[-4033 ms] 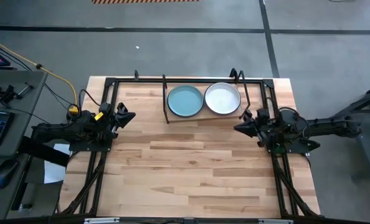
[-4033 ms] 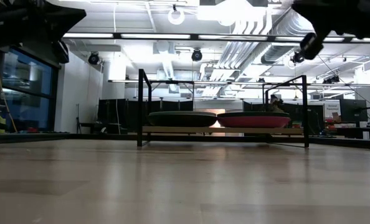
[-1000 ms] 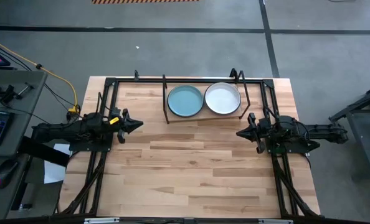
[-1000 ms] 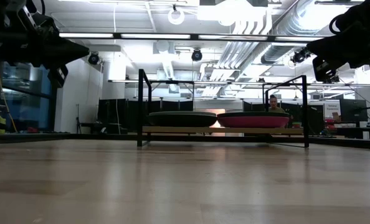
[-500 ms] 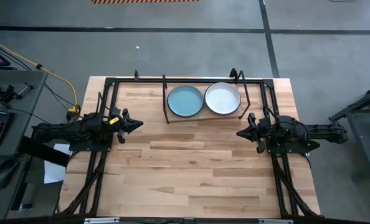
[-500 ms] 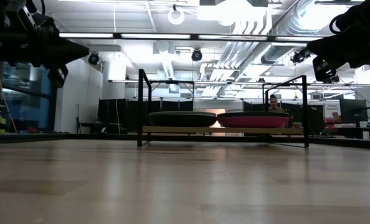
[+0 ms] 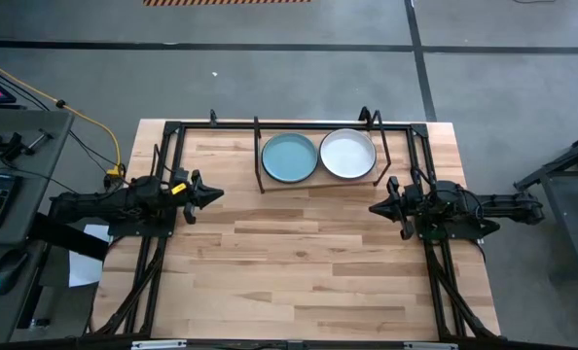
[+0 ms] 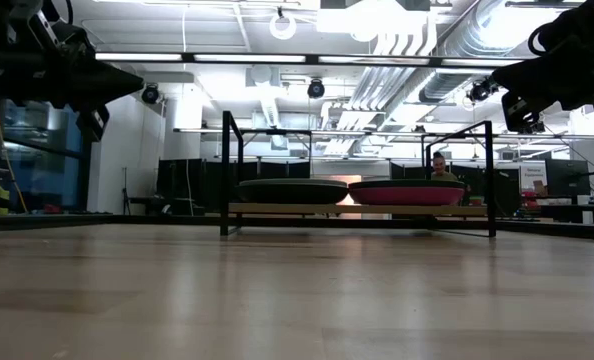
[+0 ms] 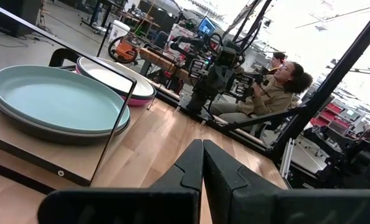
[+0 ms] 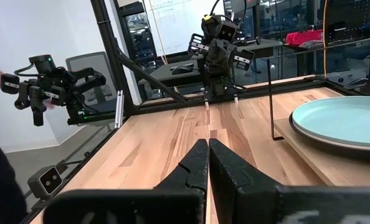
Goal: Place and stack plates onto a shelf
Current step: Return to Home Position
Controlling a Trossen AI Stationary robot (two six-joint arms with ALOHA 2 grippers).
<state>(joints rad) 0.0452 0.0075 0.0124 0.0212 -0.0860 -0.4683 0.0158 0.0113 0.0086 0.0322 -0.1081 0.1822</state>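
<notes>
We see the shelf (image 7: 259, 165) at the 12 o'clock edge of the table (image 7: 308, 282), holding two stacks side by side. The light teal plate (image 7: 289, 157) tops the stack toward 9 o'clock and the white plate (image 7: 347, 154) tops the one toward 3 o'clock, their rims nearly touching. In the low view a dark plate (image 8: 292, 190) shows at the side of the teal-topped stack and a magenta plate (image 8: 407, 193) under the white one. The left tool (image 7: 216, 194) hangs above the table at 9 o'clock, pointing inward, its fingers pressed together on nothing. The right tool (image 7: 372, 207) hangs at 3 o'clock facing it, likewise narrow and empty. Both are well apart from the shelf. A person (image 9: 278, 87) sits beyond the table.
</notes>
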